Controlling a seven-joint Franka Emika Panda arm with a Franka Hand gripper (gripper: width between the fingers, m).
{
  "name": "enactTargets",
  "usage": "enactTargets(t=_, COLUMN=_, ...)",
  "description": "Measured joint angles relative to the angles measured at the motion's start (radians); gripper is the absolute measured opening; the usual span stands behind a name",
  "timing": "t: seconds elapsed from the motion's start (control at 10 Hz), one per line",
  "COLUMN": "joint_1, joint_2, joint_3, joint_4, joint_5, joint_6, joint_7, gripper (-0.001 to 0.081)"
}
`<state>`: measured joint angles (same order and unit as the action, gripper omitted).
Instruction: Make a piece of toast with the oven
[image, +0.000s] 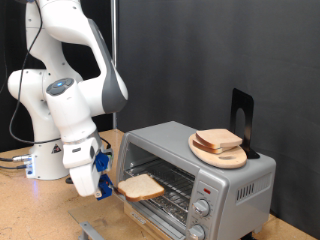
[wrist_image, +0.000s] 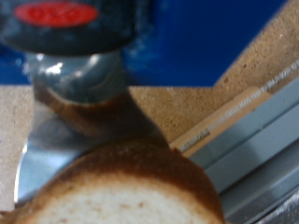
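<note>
Now the hand, lower left of the exterior view, pinches the piece of toast before the oven; loading seems underway, needing a level push inward.

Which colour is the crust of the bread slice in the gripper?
Tan-brown, around the slice's pale crumb; clearest in the wrist view.

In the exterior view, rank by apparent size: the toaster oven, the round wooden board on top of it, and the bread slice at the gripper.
Largest to smallest, as they look in the exterior view:
1. toaster oven
2. round wooden board
3. bread slice held at the gripper

The board and slice look close in size, so their order is unsure.
</note>
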<state>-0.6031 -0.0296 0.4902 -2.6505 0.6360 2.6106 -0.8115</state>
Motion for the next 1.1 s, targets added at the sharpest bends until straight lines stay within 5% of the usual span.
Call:
enactTargets(t=0.7, joint_1=-0.004, joint_2=-0.085, joint_3=-0.009, joint_4=0.005, joint_5=0.004, joint_6=-0.060, joint_7=-0.047, gripper=0.0491)
enactTargets(t=1.1, joint_1=-0.013, joint_2=-0.095, joint_3=0.013, joint_4=-0.015, joint_5=-0.209, joint_6=-0.030, joint_7=0.160, gripper=0.0491)
